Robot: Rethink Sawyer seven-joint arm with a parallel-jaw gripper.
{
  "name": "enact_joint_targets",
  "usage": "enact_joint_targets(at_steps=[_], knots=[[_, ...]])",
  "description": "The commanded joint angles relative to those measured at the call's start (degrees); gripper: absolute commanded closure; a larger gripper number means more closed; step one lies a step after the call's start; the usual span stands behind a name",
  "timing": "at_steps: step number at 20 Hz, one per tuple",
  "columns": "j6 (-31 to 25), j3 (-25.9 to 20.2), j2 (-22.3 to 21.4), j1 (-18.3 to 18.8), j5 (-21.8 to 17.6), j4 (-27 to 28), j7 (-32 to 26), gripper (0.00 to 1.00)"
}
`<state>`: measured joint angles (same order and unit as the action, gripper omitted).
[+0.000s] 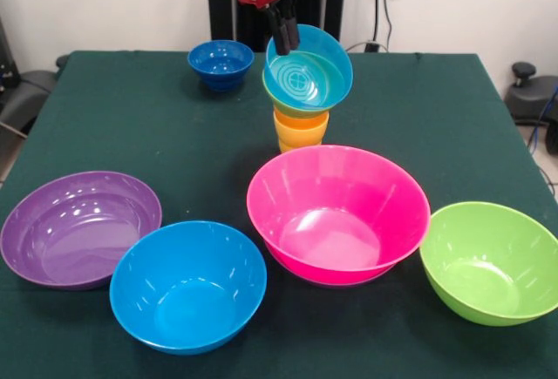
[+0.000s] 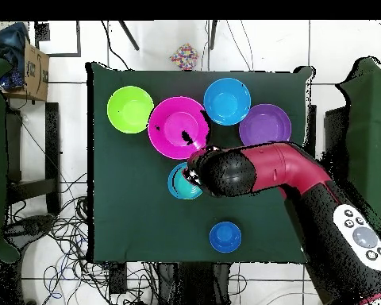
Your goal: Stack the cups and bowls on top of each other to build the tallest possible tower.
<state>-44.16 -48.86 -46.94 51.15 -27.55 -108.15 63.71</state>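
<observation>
You are looking at the tower (image 1: pixel 302 104) standing mid-table, behind the pink bowl (image 1: pixel 338 213): orange and yellow cups (image 1: pixel 301 130) nested, a green rim showing above them, and the light blue bowl (image 1: pixel 309 70) sitting tilted on top. The fingers (image 1: pixel 283 27) are pinching that bowl's far rim, nearly closed. No writing is showing anywhere on the bowls.

pink bowl (image 1: pixel 338 213), purple bowl (image 1: pixel 79 226), orange cups (image 1: pixel 301 130), dark green table (image 1: pixel 131 126)
</observation>
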Motion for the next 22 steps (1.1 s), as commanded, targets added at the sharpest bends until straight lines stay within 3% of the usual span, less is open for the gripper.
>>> enact_joint_targets(at_steps=[1,14,22], knots=[[3.3,4.4,2.0,-0.3,-5.6,-3.1,1.4,1.0],[5.7,5.7,2.7,-0.9,-6.6,-6.1,3.1,1.0],[5.7,6.4,2.1,-1.4,-6.4,-4.9,2.7,1.0]])
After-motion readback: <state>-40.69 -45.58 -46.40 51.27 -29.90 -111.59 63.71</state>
